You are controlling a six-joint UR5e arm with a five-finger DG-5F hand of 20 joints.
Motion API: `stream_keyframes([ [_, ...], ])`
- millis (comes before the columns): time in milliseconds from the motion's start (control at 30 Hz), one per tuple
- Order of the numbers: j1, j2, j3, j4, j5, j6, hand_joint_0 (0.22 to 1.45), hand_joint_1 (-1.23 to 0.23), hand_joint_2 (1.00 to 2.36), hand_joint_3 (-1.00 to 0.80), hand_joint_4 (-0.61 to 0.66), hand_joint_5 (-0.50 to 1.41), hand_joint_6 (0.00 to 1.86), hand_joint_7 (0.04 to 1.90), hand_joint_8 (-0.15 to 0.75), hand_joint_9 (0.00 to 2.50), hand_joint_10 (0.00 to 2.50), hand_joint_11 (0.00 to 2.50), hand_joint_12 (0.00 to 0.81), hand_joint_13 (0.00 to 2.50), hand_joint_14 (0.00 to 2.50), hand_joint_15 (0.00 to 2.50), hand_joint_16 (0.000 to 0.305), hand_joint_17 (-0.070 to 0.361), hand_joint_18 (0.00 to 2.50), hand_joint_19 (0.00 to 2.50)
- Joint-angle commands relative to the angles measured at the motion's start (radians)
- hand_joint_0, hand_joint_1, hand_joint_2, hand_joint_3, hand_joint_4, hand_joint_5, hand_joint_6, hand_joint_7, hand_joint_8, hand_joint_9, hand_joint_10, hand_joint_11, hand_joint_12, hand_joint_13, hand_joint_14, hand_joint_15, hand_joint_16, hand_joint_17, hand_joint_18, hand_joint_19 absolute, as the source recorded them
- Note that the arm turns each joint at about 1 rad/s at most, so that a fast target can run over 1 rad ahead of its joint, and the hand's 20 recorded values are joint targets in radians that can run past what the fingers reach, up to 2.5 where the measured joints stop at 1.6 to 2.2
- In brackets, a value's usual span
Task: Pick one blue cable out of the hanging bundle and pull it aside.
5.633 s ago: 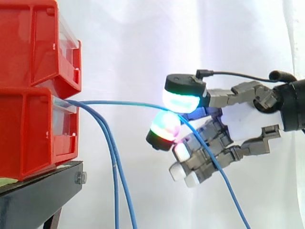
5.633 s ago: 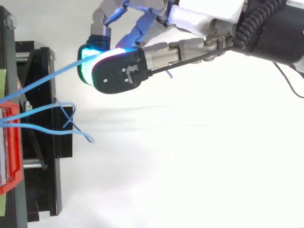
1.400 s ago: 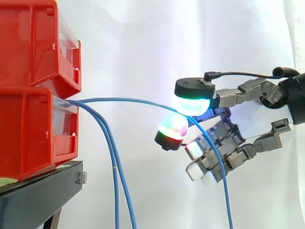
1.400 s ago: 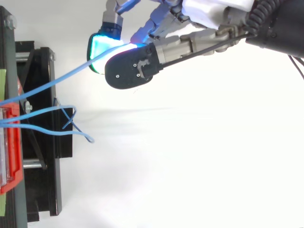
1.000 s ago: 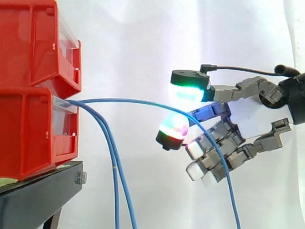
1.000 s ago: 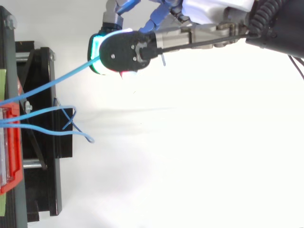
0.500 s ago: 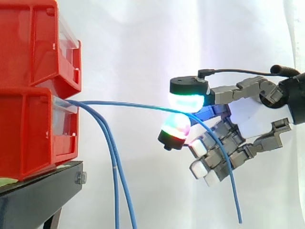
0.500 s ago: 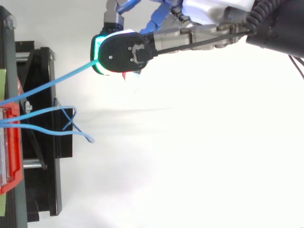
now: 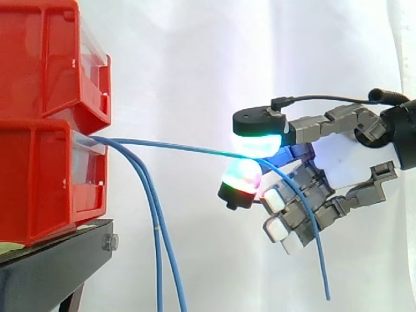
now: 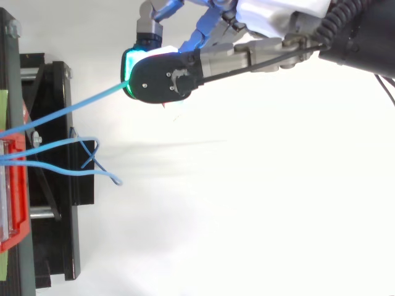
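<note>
The robot's grey jointed hand (image 9: 351, 162) is closed in a pinch. One thin blue cable (image 9: 175, 147) is clamped between two glowing pads (image 9: 257, 142). The upper pad is lit green and cyan under a black cap, and the lower one is lit magenta and green. The remaining fingers are curled below the pinch, with their white tips grouped close together and nothing held in them. The loose length of the cable is draped across these fingers; whether it touches them cannot be told. In the top view the hand (image 10: 271, 13) is seen near the upper edge, well apart from the stand.

Three blue cables are counted in all: the pinched one and two hanging blue cables (image 9: 158, 247). Two red plastic bins are stacked one on the other, the upper red bin (image 9: 45, 58) resting on the lower red bin (image 9: 39, 175). Both are carried by one black metal stand (image 9: 52, 266), and a white curtain (image 9: 195, 65) is seen behind.

All three cables emerge from the front of the lower bin. The pinched cable is drawn almost straight and taut, sloping slightly down from the bin to the pads. Beyond the pinch it bends over and drops in a curve, and its free end hangs in the air below the hand. From above, the pinched cable (image 10: 74, 105) is angled away from the other two, which lie close together over the stand. In the side view those two fall in a smooth arc just beside the bins and run down past the stand's edge.
</note>
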Motion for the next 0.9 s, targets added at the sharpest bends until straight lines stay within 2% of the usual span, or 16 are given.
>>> stream_keyframes([
  [0,0.002,0.001,0.000,-0.001,0.001,0.000,0.51,-0.83,1.36,-0.03,-0.18,-0.05,0.91,1.06,0.240,1.19,0.02,0.49,0.301,1.04,0.02,0.51,0.057,0.128,0.88,0.37],
  [133,0.004,0.000,0.000,-0.001,0.000,0.002,0.49,-0.82,1.44,-0.03,-0.19,-0.04,0.90,1.11,0.228,1.23,0.02,0.47,0.299,1.07,0.02,0.52,0.057,0.129,0.90,0.36],
  [533,0.004,0.000,0.000,-0.013,0.001,0.037,0.48,-0.82,1.50,-0.04,-0.19,-0.03,0.89,1.13,0.231,1.14,0.01,0.32,0.319,1.00,0.02,0.43,0.057,0.129,0.86,0.33],
  [733,0.004,0.000,0.000,-0.013,0.001,0.037,0.48,-0.82,1.51,-0.04,-0.19,-0.03,0.89,1.14,0.229,1.19,0.01,0.38,0.323,1.01,0.02,0.44,0.057,0.128,0.86,0.31],
  [867,0.004,0.000,0.000,-0.013,0.001,0.037,0.48,-0.82,1.50,-0.04,-0.19,-0.03,0.89,1.15,0.229,1.28,0.02,0.51,0.314,1.03,0.02,0.49,0.056,0.127,0.85,0.33],
])
